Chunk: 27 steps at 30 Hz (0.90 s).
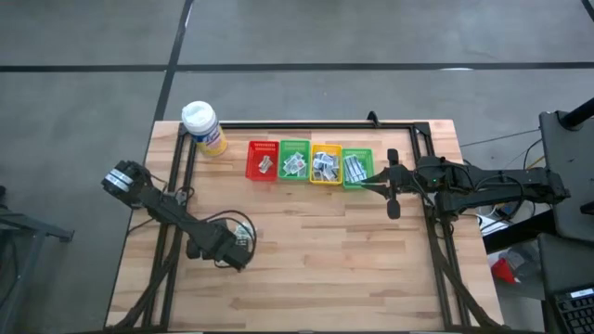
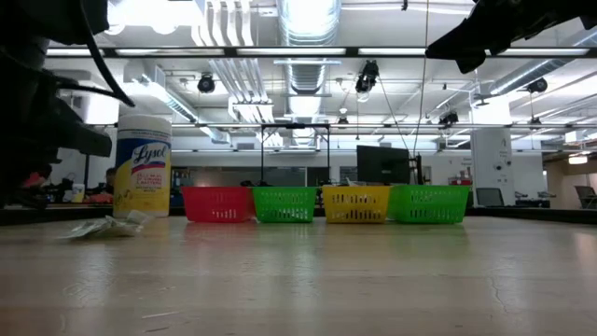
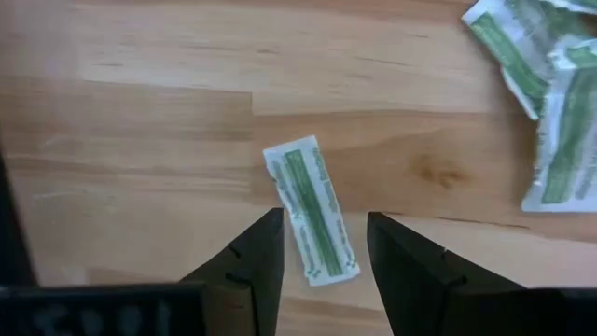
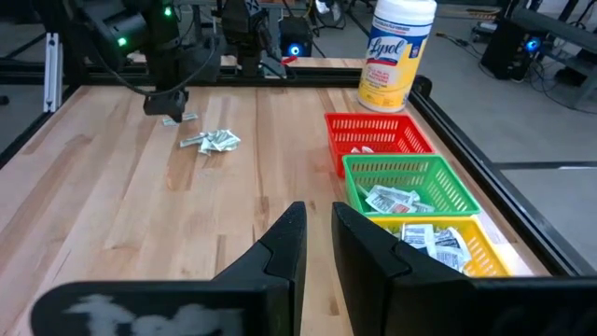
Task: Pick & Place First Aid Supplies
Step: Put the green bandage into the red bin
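Below, the left claw [image 3: 322,257] was held open, straddling a green-striped packet [image 3: 311,210] lying flat on the worktop [image 3: 140,112] at lower left of the high view; nothing was gripped. The right claw [image 4: 317,243], nearly closed and empty, was kept by the baskets.

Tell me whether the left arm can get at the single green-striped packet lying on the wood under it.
Probably yes. The left claw hangs right over the green-striped packet with its fingers apart, one on each side. The packet lies flat and alone on bare table; the other packets sit well aside.
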### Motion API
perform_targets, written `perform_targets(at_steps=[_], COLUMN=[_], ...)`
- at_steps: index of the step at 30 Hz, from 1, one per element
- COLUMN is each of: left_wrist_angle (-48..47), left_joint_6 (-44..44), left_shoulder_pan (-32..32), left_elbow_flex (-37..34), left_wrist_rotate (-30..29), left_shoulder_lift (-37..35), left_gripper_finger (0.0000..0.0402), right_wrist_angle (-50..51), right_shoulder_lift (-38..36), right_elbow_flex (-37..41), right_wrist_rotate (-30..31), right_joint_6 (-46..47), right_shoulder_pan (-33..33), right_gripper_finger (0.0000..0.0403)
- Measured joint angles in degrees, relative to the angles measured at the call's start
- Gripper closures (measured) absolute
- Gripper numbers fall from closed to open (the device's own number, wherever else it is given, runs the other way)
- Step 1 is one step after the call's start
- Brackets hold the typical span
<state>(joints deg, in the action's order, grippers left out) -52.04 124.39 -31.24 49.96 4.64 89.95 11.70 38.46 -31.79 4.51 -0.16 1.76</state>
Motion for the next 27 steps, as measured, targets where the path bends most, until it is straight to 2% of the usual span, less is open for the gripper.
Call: perform_targets(at_steps=[5,12,22,27], left_wrist_angle=[6.2,6.9,7.5,7.2], left_joint_6=[0.7,0.2,-1.3,-2.5], left_shoulder_pan=[0.0,0.0,-0.1,-0.1], left_elbow_flex=[-3.4,-4.6,-4.6,-4.6], left_wrist_rotate=[0.3,0.6,-2.1,-2.5], left_shoulder_lift=[-0.2,-0.2,-0.1,-0.1], left_gripper_finger=[0.0253,0.0261,0.0364,0.0397], right_wrist_angle=[0.0,0.0,0.0,0.0], right_shoulder_lift=[0.0,0.0,0.0,0.0], right_elbow_flex=[0.0,0.0,0.0,0.0], right_wrist_rotate=[0.0,0.0,0.0,0.0], right_joint_6=[0.0,0.1,0.1,0.0], right_shoulder_pan=[0.0,0.0,0.0,0.0], right_gripper_finger=[0.0351,0.0351,0.0351,0.0351])
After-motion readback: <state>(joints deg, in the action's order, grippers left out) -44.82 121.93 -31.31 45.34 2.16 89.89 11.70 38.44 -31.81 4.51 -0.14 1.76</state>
